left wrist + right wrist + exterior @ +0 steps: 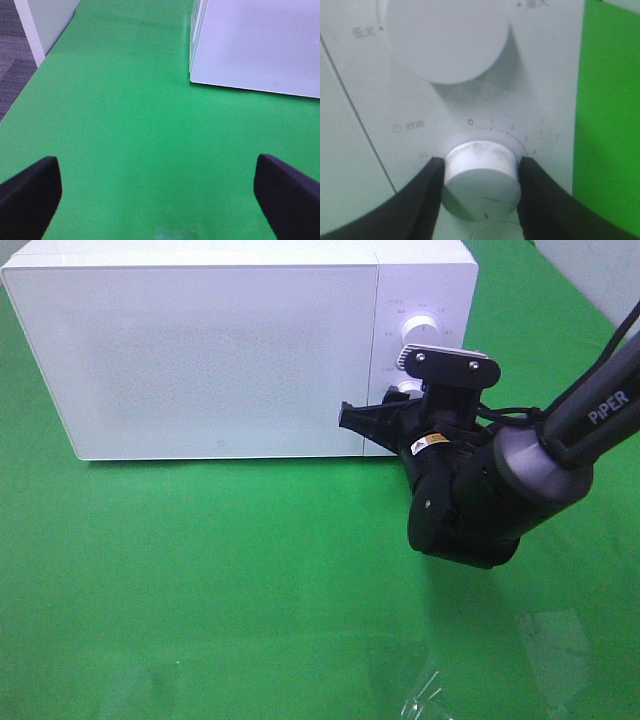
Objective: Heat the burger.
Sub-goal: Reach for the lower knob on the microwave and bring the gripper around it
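A white microwave [200, 360] is set at the far side of a green table [250, 570], with its door closed. The right arm [520, 470], black and thick-jointed, is reached in from the right edge and bent toward the microwave's control panel at the right end of the front, its wrist turned so that the fingers are pointed at the panel. The right gripper [481, 170] is closed to a middling width on the lower knob [480, 185], a small white round dial; one black finger is pressed against each side of it, as is shown in the right wrist view. Printed numbers from zero to four are arranged in an arc just above this dial, and a small red mark is seen on its face. The larger upper knob [447, 37] is left untouched, just above the fingers. The left gripper [159, 175] is held wide apart over bare green table, with nothing between its two black fingers [30, 195], and the microwave's left front corner is seen well beyond it. The burger is not seen in any of the three views, so its place relative to either gripper cannot be told.
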